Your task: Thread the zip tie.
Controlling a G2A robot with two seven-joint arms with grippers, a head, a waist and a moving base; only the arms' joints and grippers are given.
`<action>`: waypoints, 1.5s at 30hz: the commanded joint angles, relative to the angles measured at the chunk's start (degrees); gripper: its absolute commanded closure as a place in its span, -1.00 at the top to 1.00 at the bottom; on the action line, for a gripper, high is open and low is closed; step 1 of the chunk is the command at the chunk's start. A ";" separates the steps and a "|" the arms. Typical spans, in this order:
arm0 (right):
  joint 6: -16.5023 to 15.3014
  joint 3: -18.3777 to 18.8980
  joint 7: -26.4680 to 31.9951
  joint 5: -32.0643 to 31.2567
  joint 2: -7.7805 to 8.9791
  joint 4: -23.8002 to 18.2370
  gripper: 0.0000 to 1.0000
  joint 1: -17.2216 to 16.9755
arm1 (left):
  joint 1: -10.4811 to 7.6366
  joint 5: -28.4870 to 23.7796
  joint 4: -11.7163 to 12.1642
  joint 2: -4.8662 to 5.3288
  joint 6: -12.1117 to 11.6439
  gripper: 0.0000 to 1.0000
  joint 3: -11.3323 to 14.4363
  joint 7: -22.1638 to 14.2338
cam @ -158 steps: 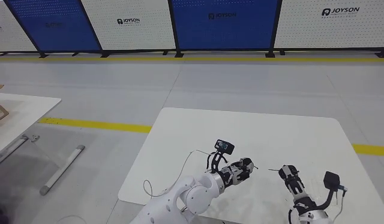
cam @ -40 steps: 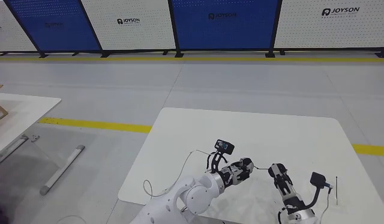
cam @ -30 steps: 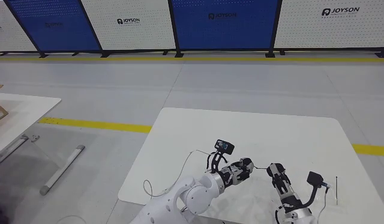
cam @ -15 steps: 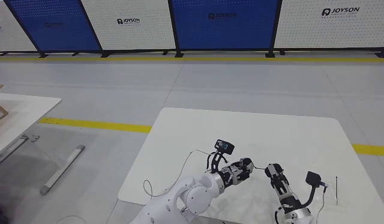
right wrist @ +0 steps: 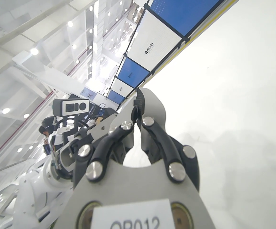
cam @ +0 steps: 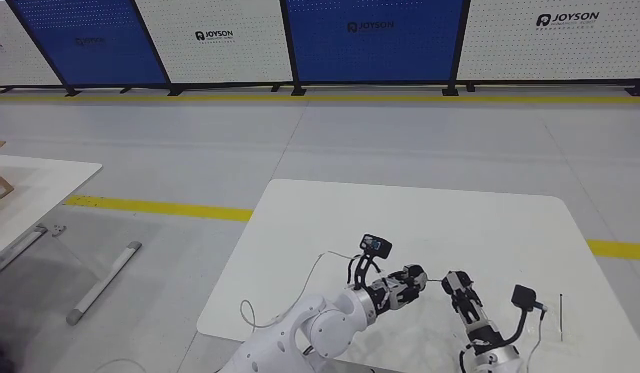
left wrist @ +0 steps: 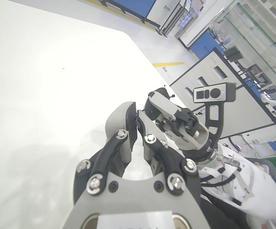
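In the top view my left gripper (cam: 419, 275) and my right gripper (cam: 449, 280) face each other tip to tip around the middle of the white table (cam: 400, 213). A thin dark zip tie (cam: 434, 277) spans the short gap between them. The left wrist view has my left gripper (left wrist: 137, 118) shut, with a small dark piece of the tie pinched at its tips. The right gripper (left wrist: 153, 96) sits just beyond it. In the right wrist view my right gripper (right wrist: 137, 102) is shut, and the tie is too thin to make out there.
A second thin dark zip tie (cam: 560, 313) lies loose on the table to the right of the right arm. A thin cable (cam: 315, 265) curves off the left arm toward the table's left edge. Open tabletop stretches behind both grippers.
Over the last seconds the right gripper slid left until it nearly met the left gripper. In the last half second the left gripper shifted slightly right.
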 commanded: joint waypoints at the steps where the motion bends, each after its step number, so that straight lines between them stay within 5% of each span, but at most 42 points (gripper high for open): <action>1: -0.62 0.15 1.22 0.86 -0.06 0.15 -1.00 0.06 | 0.02 -0.40 0.00 -0.08 -0.41 -1.00 0.07 0.48; 10: -5.08 1.36 2.88 4.40 -0.54 1.28 -1.00 -0.13 | -0.22 -1.11 0.31 -0.40 -0.56 -1.00 0.26 1.13; 29: -3.18 2.30 3.62 3.26 -1.64 1.62 -1.00 -0.04 | -0.20 -1.58 0.68 -0.53 -0.47 -1.00 -0.13 -0.19; 31: -3.10 2.43 3.38 2.93 -1.72 1.42 -1.00 -0.29 | -0.25 -1.03 0.57 -0.55 0.03 -0.78 -0.07 -0.17; 45: -1.41 2.78 4.19 0.79 -2.39 1.04 -1.00 -0.41 | -0.18 0.96 0.39 -0.72 1.27 -1.00 0.46 -0.25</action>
